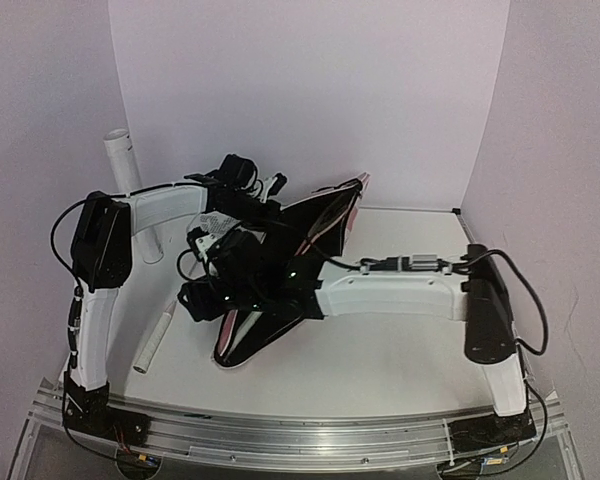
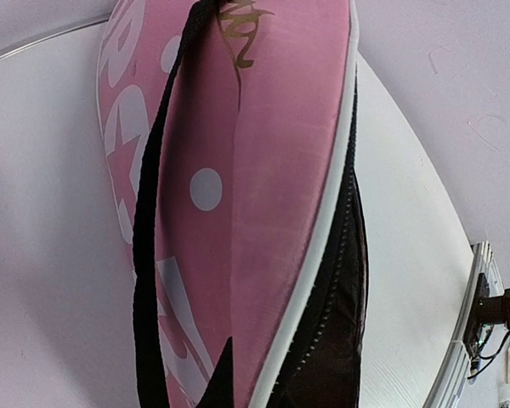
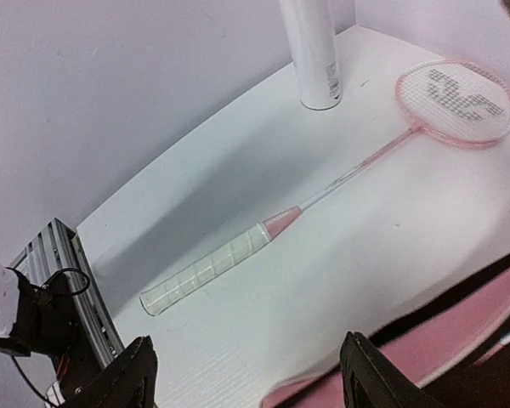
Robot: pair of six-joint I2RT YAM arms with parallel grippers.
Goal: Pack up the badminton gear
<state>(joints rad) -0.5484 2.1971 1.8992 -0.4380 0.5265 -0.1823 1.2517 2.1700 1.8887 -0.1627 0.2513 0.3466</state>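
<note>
Fingers on right gripper spread, empty; left gripper nearly closed on the pink bag. Racket flat on table, mid-frame, handle lower left. Likely light, stiff, thin shaft: grab wrapped handle. Tube top centre.

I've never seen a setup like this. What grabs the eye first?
The long pink bag, edged in black, sprawls across the middle of the table, where both arms meet. Beside it a pink-framed racket lies flat, its head near a tall white tube standing by the back wall. The right claw hangs open near the racket's handle.
</note>
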